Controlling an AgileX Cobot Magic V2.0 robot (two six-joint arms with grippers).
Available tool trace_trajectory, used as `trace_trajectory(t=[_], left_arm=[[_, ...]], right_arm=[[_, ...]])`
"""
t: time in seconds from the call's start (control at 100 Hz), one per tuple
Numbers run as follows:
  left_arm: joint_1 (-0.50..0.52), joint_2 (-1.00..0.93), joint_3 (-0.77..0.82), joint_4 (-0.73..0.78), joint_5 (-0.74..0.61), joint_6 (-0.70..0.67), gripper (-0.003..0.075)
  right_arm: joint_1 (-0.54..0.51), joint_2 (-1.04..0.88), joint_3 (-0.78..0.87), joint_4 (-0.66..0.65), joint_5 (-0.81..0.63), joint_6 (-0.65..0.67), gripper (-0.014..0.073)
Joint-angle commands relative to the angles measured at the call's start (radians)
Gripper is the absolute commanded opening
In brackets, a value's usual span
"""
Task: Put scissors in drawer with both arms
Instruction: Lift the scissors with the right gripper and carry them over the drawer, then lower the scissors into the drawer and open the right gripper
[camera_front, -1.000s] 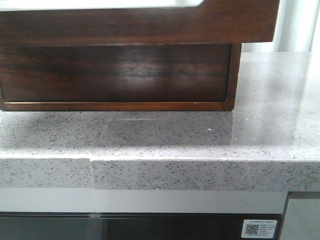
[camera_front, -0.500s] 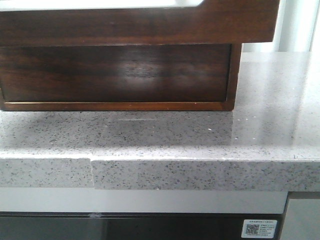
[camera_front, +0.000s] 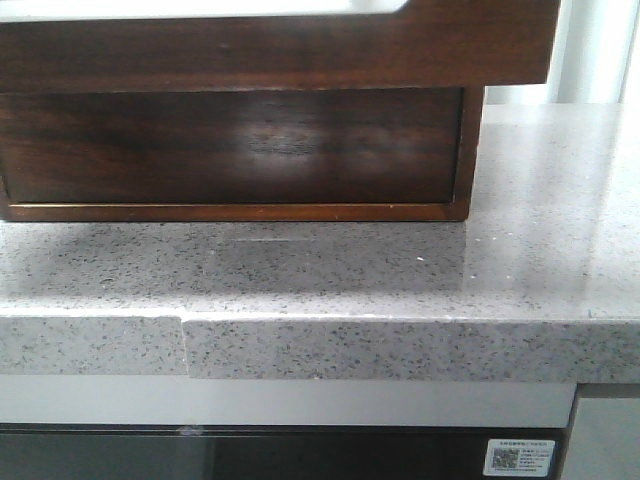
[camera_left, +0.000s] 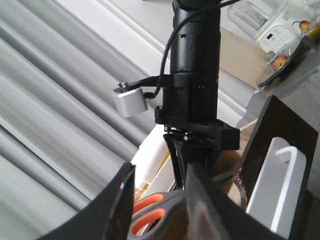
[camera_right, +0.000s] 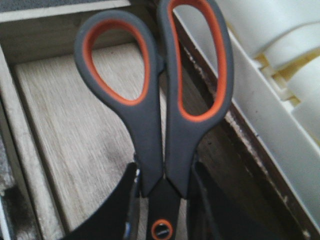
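Gripping the scissors (camera_right: 160, 115) near the pivot, the right claw (camera_right: 162, 200) has its two dark fingers clenched on either side of the shanks, just below the grey handles with the orange-lined loops. In the right wrist view the scissors hang over a pale wood panel (camera_right: 75, 140) with a dark brown wooden edge (camera_right: 225, 150) running alongside, and some cream-coloured plastic (camera_right: 280, 75) sits past that edge. Can't really tell whether the blades touch anything underneath, they're hidden by the fingers.

From the left wrist view you get the other arm (camera_left: 192, 75) coming straight down, black and cylindrical, with a small grey box (camera_left: 131, 102) clipped on its side, and the orange loops of the scissors peek out low between the left claw (camera_left: 157, 200) fingers. The left claw's fingers stand apart with nothing pinched between them, so it looks released. A dark wooden corner with a white insert (camera_left: 280, 185) is just beside it.

Front view is kind of useless for the action: it only shows the drawer (camera_front: 280, 45) pulled out, its glossy dark brown front overhanging the cabinet (camera_front: 240, 150) below, a sliver of white lining at the very top. The cabinet sits on the speckled grey worktop (camera_front: 400, 290). Neither claw nor the scissors appear in that view.
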Motion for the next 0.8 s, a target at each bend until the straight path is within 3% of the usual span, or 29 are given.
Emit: trace_trajectory(t=[0.0, 0.22, 0.61, 0.68, 0.79], left_arm=[[-0.006, 0.007, -0.031, -0.059, -0.003, -0.013, 0.0219], [-0.006, 0.007, -0.031, -0.059, -0.003, -0.013, 0.0219], [-0.006, 0.007, -0.031, -0.059, -0.003, -0.013, 0.0219], [-0.006, 0.007, -0.031, -0.059, -0.003, -0.013, 0.0219], [-0.006, 0.007, -0.031, -0.059, -0.003, -0.013, 0.0219]], right_arm=[[0.0, -0.025, -0.034, 0.0, -0.047, -0.048, -0.0079], [0.0, -0.005, -0.034, 0.0, 0.011, -0.163, -0.0079], [0.0, 0.006, -0.034, 0.0, 0.006, -0.181, -0.0077], [0.0, 0.006, -0.034, 0.0, 0.004, -0.181, -0.0039], [0.0, 0.006, -0.034, 0.0, 0.002, -0.181, 0.0106]])
